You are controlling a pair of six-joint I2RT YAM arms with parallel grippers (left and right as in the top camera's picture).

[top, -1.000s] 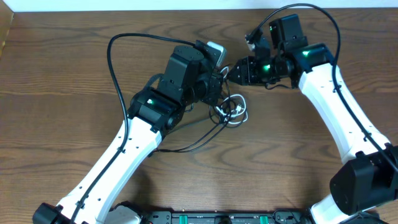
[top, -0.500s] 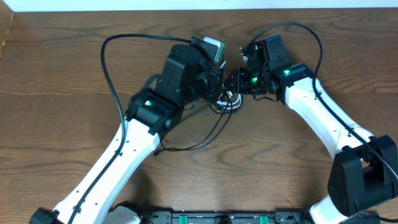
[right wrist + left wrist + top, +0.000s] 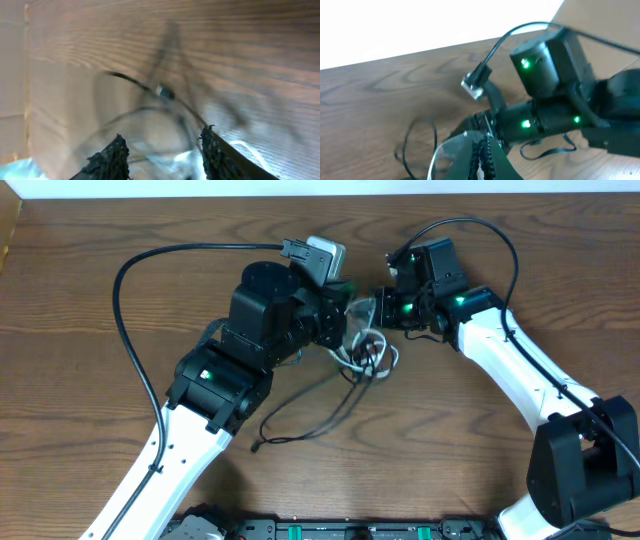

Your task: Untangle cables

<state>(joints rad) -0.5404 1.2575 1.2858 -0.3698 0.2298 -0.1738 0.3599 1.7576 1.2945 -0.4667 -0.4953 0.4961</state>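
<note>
Left arm [image 3: 190, 445]: white tubular link, black blocky wrist housing, green status light. Left cord [image 3: 200, 248]: thick, black, looping out toward 9 o'clock. Right arm [image 3: 520, 370]: white link, black joints, green lights. Right cord [image 3: 460, 220]: black, arching toward 12 o'clock. Right gripper [image 3: 163, 134]: black ridged fingers.

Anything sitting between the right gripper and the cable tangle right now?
Nothing visible. The right gripper is open right at the cables, with blurred strands showing just ahead of it. The shut left gripper crowds the same spot from the other side.

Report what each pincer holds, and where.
Left pincer is shut, apparently on the white cable, mid-cord, not at a plug. Right pincer stands open; nothing visibly gripped.
</note>
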